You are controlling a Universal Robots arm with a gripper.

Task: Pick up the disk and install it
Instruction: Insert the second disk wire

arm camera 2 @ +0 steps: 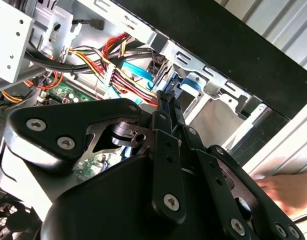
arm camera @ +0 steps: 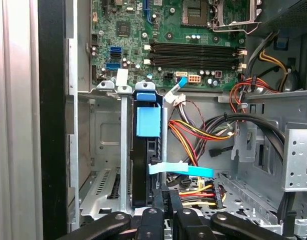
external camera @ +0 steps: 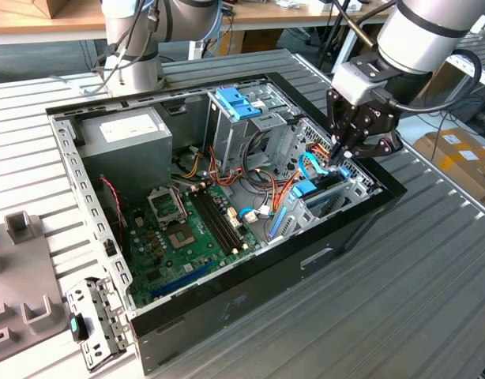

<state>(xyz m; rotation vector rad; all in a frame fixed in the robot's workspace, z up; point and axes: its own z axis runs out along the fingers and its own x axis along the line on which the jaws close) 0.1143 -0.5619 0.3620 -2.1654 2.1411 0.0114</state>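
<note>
Installation underway: gripper [external camera: 343, 160] fingers [arm camera: 168, 212] clenched over the disk [arm camera: 145, 150], standing edgewise in its bay at case's three o'clock; needs seating pressure.

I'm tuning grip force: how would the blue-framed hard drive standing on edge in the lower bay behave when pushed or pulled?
The blue-framed black hard drive looks stiff and probably dense for its size. Standing on edge between metal bay walls, it should slide rather than tip. Its blue plastic tab may flex. The tool is at its near end.
</note>
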